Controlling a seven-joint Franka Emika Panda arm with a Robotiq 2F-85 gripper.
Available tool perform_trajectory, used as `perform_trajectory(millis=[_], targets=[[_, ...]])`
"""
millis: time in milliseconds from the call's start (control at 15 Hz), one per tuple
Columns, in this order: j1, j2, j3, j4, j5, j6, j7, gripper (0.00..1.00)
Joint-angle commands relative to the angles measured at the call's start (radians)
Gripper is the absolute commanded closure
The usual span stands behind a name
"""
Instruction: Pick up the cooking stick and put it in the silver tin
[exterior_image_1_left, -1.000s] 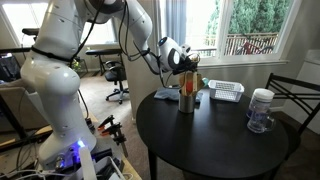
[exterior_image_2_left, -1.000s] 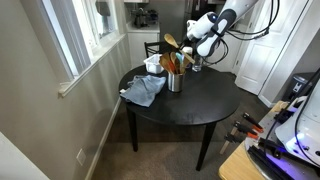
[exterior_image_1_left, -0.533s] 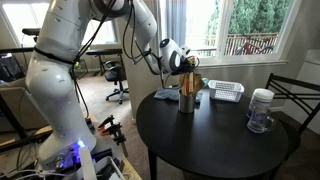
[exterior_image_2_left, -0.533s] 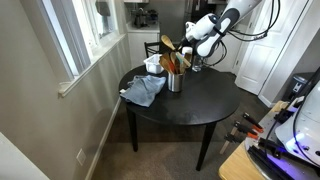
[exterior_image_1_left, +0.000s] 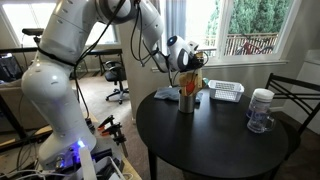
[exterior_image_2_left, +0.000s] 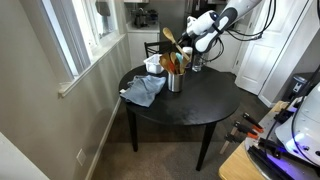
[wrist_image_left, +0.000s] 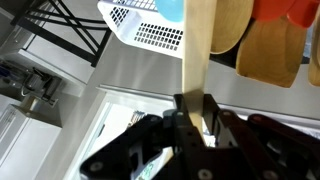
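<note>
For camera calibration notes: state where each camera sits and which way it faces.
An exterior view: raised beside the robot's base, facing across the table toward the windows; the arm fills the left.
An exterior view: high by the window wall, looking down on the table; the arm enters upper right.
Wrist view: on the wrist, looking along the fingers shut on the cooking stick toward the basket.
Shared: both exterior views show the silver tin; the basket also shows in the wrist view.
</note>
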Motion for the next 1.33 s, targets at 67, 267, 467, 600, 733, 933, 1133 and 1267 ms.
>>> perform_trajectory(millis=[67, 267, 467, 600, 733, 933, 1133, 1267], targets=[[-0.085, 0.059, 0.096, 0.075, -0.032, 0.004, -0.027, 0.94], [-0.131, 0.089, 0.169, 0.111, -0.050, 0.004, -0.026, 0.94], [-0.183, 0.104, 0.258, 0.123, -0.087, 0.004, -0.023, 0.94], [-0.213, 0.101, 0.311, 0.104, -0.103, 0.004, -0.012, 0.94], [-0.234, 0.099, 0.350, 0.078, -0.111, 0.004, 0.000, 0.94], [-0.265, 0.102, 0.394, 0.046, -0.116, 0.005, -0.002, 0.94], [-0.303, 0.108, 0.431, 0.022, -0.129, 0.005, -0.012, 0.94], [-0.320, 0.104, 0.437, 0.009, -0.135, 0.005, -0.018, 0.51]])
